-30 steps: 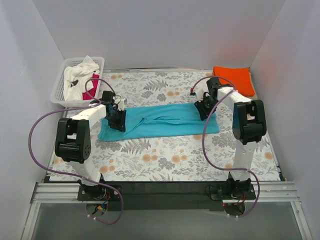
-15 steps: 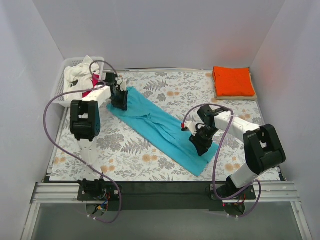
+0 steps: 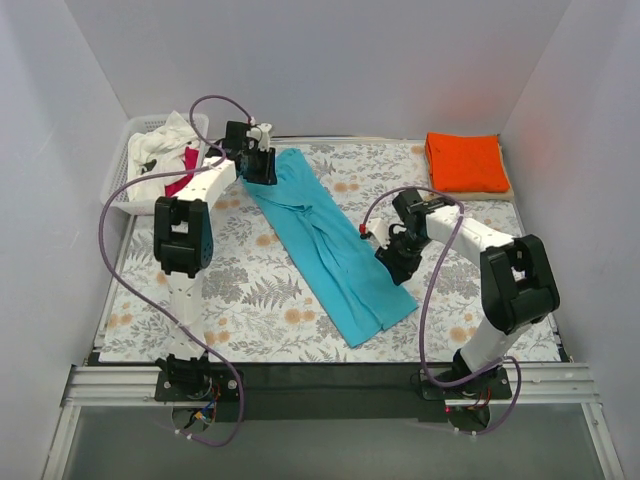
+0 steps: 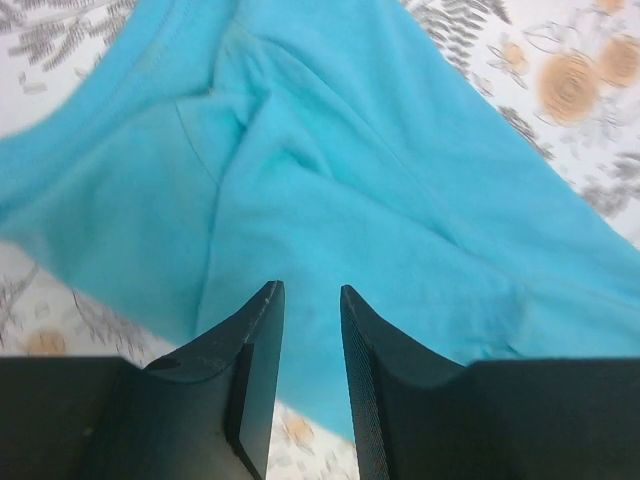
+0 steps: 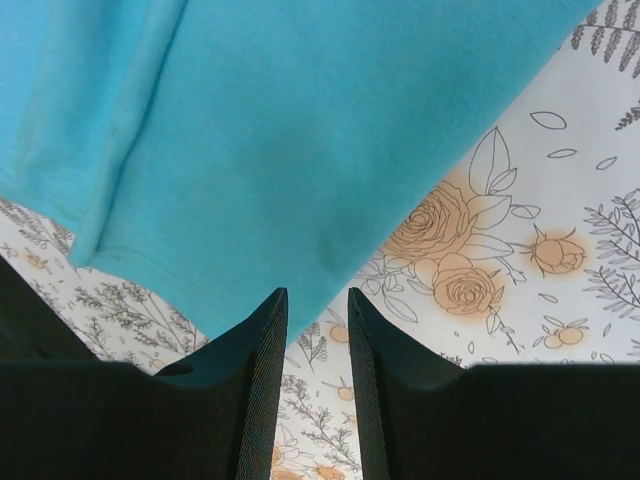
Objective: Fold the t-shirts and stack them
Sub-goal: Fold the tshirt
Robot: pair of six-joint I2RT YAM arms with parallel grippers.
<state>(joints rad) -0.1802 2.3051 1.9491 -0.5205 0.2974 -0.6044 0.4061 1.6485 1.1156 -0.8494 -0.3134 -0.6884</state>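
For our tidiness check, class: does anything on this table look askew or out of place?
The teal t-shirt lies diagonally across the table, creased lengthwise down its middle, unlike the orange t-shirt folded square in the far right corner. Nothing looks spilled or damaged.

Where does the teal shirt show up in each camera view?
Top external: the teal shirt lies diagonally across mid-table, from far left to near right.
Left wrist: the shirt fills most of the picture.
Right wrist: the shirt covers the top and left.
Shared landmark: the floral tablecloth under it.
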